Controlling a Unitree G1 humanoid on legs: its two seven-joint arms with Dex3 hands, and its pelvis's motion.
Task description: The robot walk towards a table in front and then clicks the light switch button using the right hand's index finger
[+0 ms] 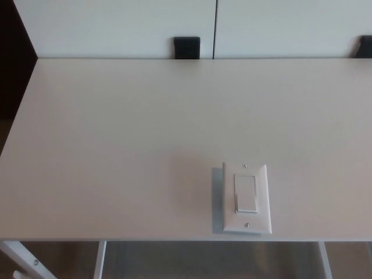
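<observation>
Neither of my hands shows below me, so I cannot tell whether my fingers are spread or closed. The light switch (247, 198), a white plate with a white rocker button (246, 193) between two small screws, lies flat on the white table (116, 133) close to its near edge, right of centre. Beyond the far edge stand white panels and two black brackets (186, 47).

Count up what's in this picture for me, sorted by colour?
White: 2, the table and the light switch lying on it near the front edge.
Black: 2, the bracket behind the table and another at the right edge.
Total: 4.
</observation>
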